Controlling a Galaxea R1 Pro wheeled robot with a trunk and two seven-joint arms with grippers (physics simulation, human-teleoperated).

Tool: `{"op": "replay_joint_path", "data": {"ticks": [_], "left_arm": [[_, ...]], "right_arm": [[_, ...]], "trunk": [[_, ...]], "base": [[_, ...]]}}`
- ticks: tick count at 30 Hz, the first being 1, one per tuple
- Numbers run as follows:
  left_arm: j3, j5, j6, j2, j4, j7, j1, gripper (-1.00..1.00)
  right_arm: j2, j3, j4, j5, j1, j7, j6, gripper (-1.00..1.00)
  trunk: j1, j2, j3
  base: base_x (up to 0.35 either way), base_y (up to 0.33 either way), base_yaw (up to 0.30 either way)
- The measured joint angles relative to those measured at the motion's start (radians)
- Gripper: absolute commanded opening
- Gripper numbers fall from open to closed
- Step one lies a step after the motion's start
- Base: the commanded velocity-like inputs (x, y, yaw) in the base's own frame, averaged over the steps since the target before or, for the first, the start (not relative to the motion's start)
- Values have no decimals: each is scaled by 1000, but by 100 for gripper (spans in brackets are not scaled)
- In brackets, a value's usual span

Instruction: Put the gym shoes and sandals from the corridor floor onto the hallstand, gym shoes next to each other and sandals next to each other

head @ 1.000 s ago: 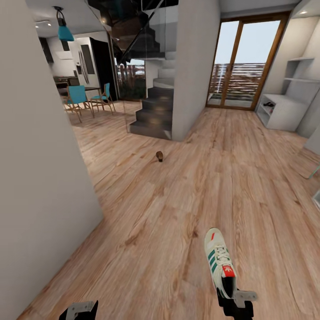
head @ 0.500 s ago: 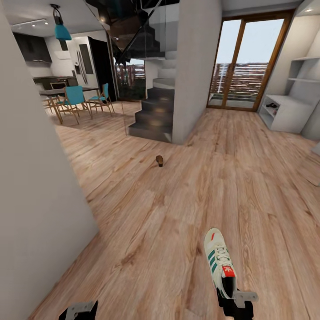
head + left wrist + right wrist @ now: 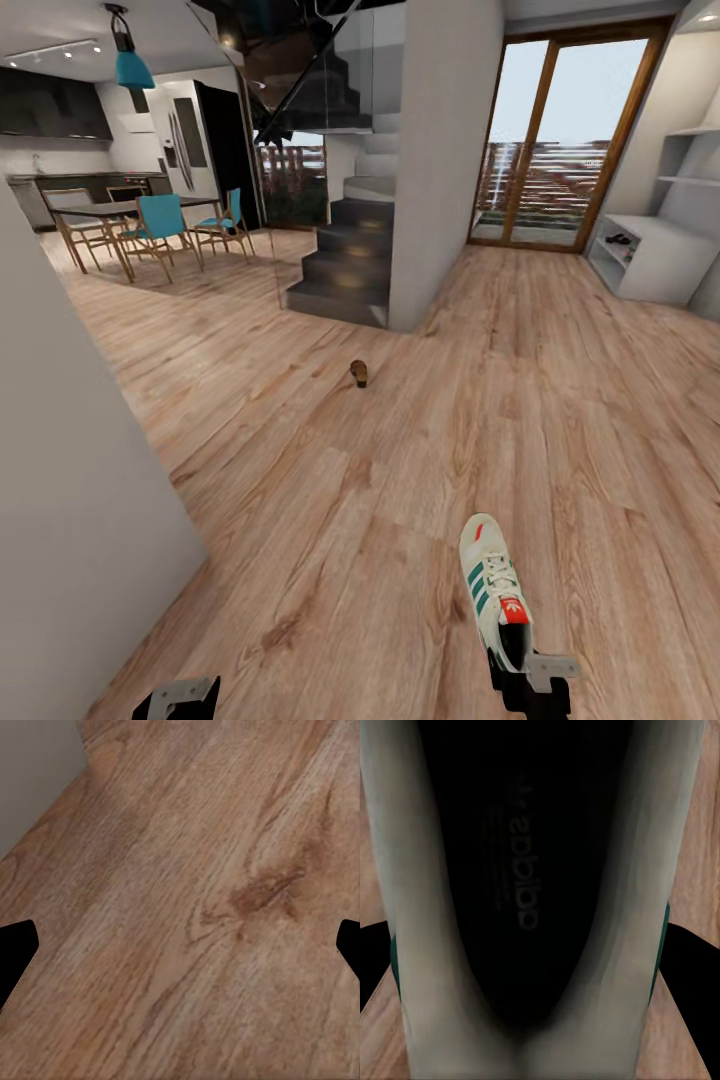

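One gym shoe (image 3: 492,588), cream with green stripes and a red tongue patch, hangs above the corridor floor (image 3: 420,450) with my right gripper (image 3: 526,672) shut on its heel end. In the right wrist view the gym shoe's dark inside (image 3: 529,870) lies between the fingers of the right gripper (image 3: 540,1020). A small brown sandal (image 3: 359,373) lies on the floor well ahead, near the stair foot. My left gripper (image 3: 180,697) is low at the left, and the left gripper (image 3: 180,952) stands open over bare planks. A white bench unit (image 3: 655,258) with shelves above, far right, looks like the hallstand.
A grey wall (image 3: 70,470) runs close along my left. Dark stairs (image 3: 345,265) and a grey pillar (image 3: 440,150) stand ahead, with a glass door (image 3: 545,150) behind on the right. A dining table with teal chairs (image 3: 160,222) is at the far left.
The whole view has shifted, so the camera has moved: the left wall takes less of the picture and more of the kitchen shows. The gym shoe stays in my right gripper.
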Motion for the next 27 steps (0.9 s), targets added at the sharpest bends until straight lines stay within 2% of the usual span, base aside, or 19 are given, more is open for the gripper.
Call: {"op": "replay_joint_path", "data": {"ticks": [9,27], "left_arm": [[0,0,0,0,0,0,0,100],[0,-1,0,0,0,0,0,100]], "right_arm": [[0,0,0,0,0,0,0,-100],[0,0,0,0,0,0,0,-100]], "trunk": [[0,0,0],[0,0,0]], "base": [[337,-24,0],[329,-103,0]]}}
